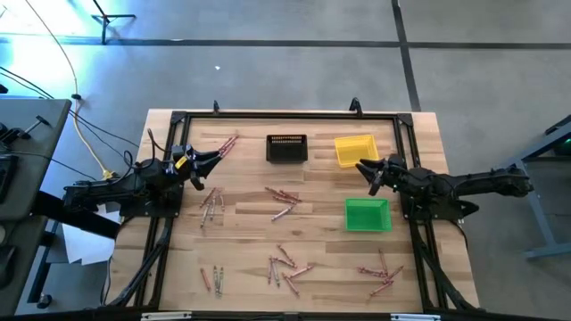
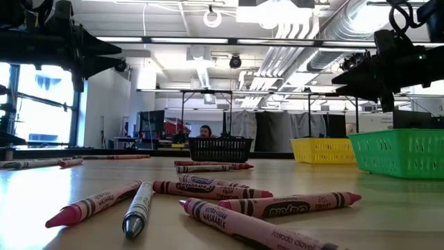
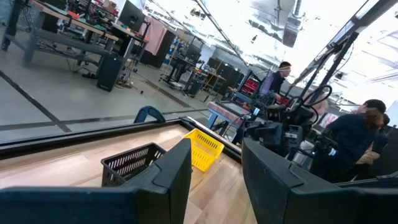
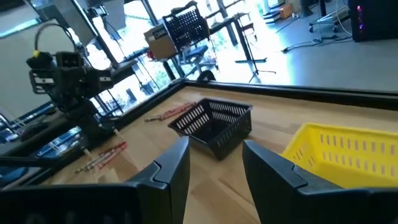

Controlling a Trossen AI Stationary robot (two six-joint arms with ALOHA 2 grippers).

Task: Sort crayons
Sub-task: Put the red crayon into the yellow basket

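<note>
Yellow bin [image 1: 354, 149], green bin [image 1: 367, 215], black bin [image 1: 286, 148]

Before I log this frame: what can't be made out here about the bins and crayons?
- Contents of the black bin: high view too small; low and left wrist views blocked by its mesh walls; only the right wrist view sees inside.
- Insides of the yellow bin and green bin: low view sees only their walls.
- Crayon colours: too small in the high view to tell.
- Both wrist views: the hands' own fingers cover the near table.

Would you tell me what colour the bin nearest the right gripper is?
Yellow bin, clearest in the high view, beside the right gripper.
</note>
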